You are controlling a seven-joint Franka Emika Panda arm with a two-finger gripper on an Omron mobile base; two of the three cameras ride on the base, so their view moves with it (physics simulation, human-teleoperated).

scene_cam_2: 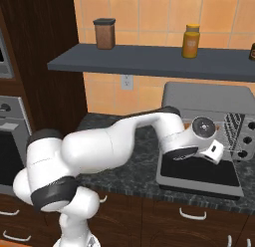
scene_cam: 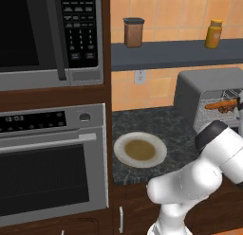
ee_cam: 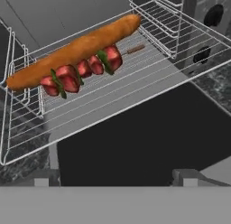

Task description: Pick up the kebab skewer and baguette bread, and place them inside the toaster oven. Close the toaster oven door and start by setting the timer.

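Fingertips of my gripper stand wide apart and empty at the bottom of the hand view, just over the lowered toaster oven door, whose dark glass lies flat toward me. Next comes shutting it, I judge: get under the far edge by the handle, swing up steadily, keep clear of the wire rack. On that rack, inside the toaster oven, the slim orange-brown baguette bread lies touching the kebab skewer, red chunks with green bits.

A dark speckled bench runs below an orange-tiled wall — a white outlet set just above it. Over the bench, a grey shelf; left of it, dark wood cabinetry — microwave above built-in oven.
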